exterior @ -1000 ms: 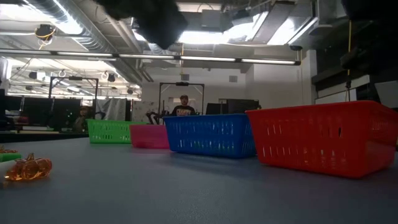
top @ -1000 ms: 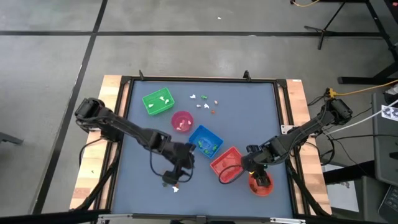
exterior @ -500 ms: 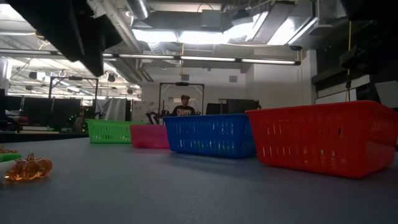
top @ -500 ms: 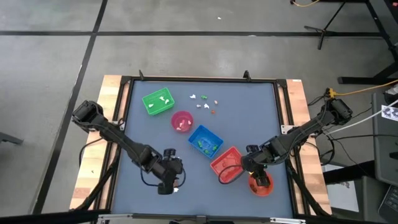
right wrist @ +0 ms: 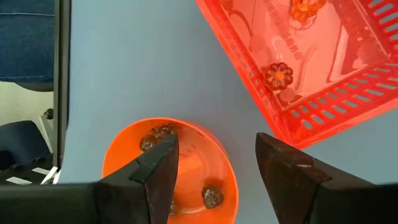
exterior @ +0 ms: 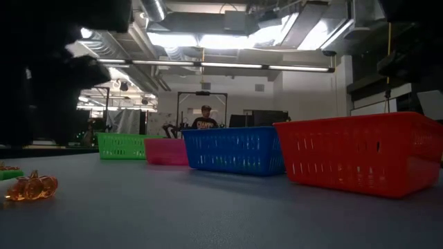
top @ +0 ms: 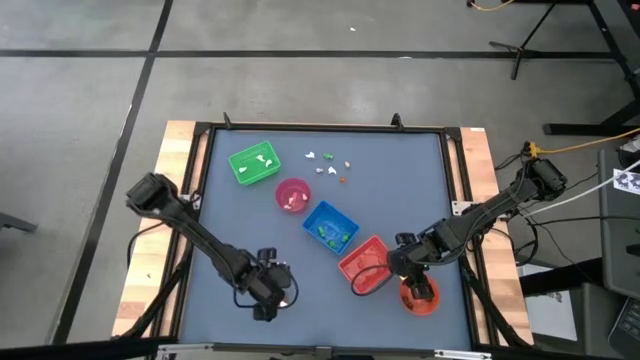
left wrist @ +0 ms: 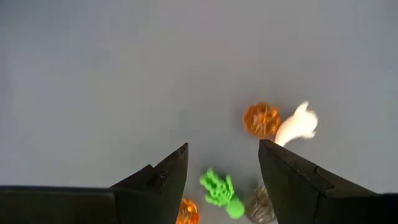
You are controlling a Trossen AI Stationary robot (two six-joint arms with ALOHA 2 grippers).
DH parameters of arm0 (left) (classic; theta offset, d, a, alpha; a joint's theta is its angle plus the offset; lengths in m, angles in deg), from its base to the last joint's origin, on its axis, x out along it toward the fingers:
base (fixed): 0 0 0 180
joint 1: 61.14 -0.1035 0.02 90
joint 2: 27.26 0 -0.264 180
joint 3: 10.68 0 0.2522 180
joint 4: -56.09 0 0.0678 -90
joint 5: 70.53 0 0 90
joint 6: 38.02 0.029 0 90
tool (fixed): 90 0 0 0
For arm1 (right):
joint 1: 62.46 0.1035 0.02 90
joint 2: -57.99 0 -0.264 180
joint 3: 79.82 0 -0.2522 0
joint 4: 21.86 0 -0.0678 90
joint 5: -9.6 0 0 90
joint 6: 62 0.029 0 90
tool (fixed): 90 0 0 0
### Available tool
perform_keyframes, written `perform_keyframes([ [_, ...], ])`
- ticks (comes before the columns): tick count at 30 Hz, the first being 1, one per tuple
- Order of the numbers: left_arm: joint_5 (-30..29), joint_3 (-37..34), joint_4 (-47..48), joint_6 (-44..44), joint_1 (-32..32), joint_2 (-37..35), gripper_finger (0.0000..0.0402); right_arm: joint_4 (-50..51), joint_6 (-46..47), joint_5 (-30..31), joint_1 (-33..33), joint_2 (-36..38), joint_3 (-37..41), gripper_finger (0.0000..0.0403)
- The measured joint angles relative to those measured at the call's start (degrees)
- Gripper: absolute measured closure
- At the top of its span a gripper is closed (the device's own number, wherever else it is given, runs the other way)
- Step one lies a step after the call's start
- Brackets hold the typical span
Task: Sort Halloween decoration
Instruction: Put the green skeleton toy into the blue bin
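A green trinket [left wrist: 219, 190], flanked by orange ones [left wrist: 261, 119] and a white one [left wrist: 297, 124], is framed near the table's front edge by the part-open, empty left gripper [left wrist: 222, 171], so descent and closure are judged next, while the right gripper [right wrist: 214, 163] is parked open and empty over the orange bowl [right wrist: 124, 144].

In the high view the left gripper [top: 268, 300] covers the little trinkets under it. The small pieces [top: 330, 165] near the far edge of the table [top: 400, 190] are too tiny to tell what they are. In the left wrist view an orange trinket [left wrist: 186, 212] and a brownish one [left wrist: 259, 205] sit partly behind the fingers [left wrist: 163, 180] and run off the edge. In the low view a big dark blurry shape [exterior: 48, 69] hides the left side of the room.
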Motion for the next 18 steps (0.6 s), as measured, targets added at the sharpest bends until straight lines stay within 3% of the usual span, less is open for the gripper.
perform_keyframes([
  [7, 1.17, -0.02, 4.53, -5.43, -0.02, 1.11, 0.0221, -0.06, 0.00, 0.04, 0.00, 0.00, 0.00, 0.0189],
  [18, 1.34, -0.02, 4.23, -5.76, 1.07, 1.71, 0.0221, -0.08, 0.02, 0.15, 0.01, 0.00, 0.00, 0.0189],
])
